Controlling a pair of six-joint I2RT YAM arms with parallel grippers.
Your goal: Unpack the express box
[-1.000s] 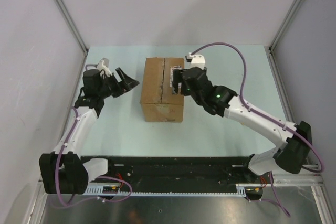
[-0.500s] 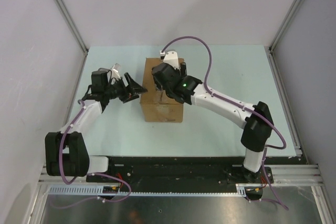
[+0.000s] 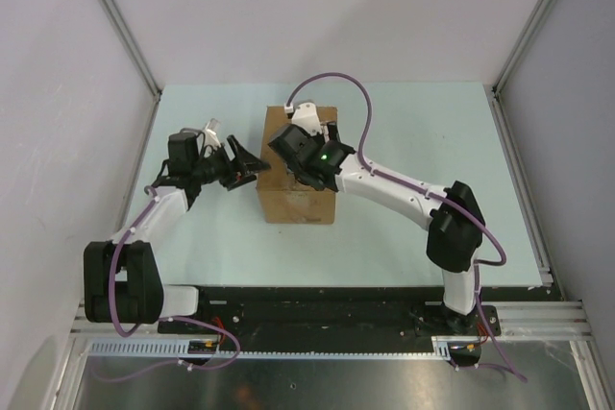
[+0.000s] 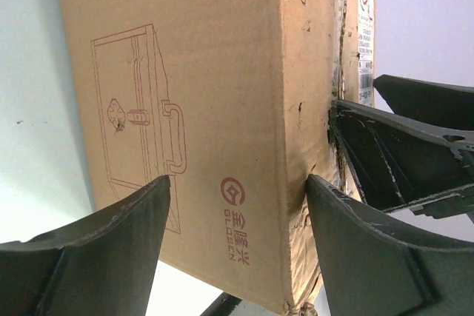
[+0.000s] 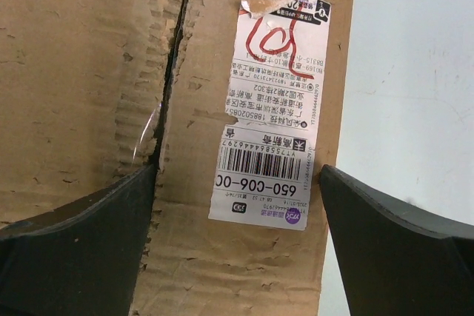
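Observation:
The express box [image 3: 298, 205] is a brown cardboard carton in the middle of the table, its top flaps closed along a ragged centre seam [image 5: 172, 72]. A white barcode label [image 5: 272, 109] with a red mark sits on its right flap. My left gripper [image 3: 257, 166] is open at the box's left side, and its fingers straddle the upper left edge [image 4: 237, 183]. My right gripper [image 3: 315, 143] hovers open over the box top [image 5: 237, 172], with one finger by the seam and one at the flap's outer edge. Neither holds anything.
The box's left side shows a printed line drawing and a red logo [image 4: 235, 216]. The right gripper's black fingers [image 4: 400, 149] appear above the box in the left wrist view. The pale green tabletop [image 3: 413, 132] is walled on three sides.
My right arm shifted slightly over the box's top, towards the left. My left gripper moved right, up to the box's left side.

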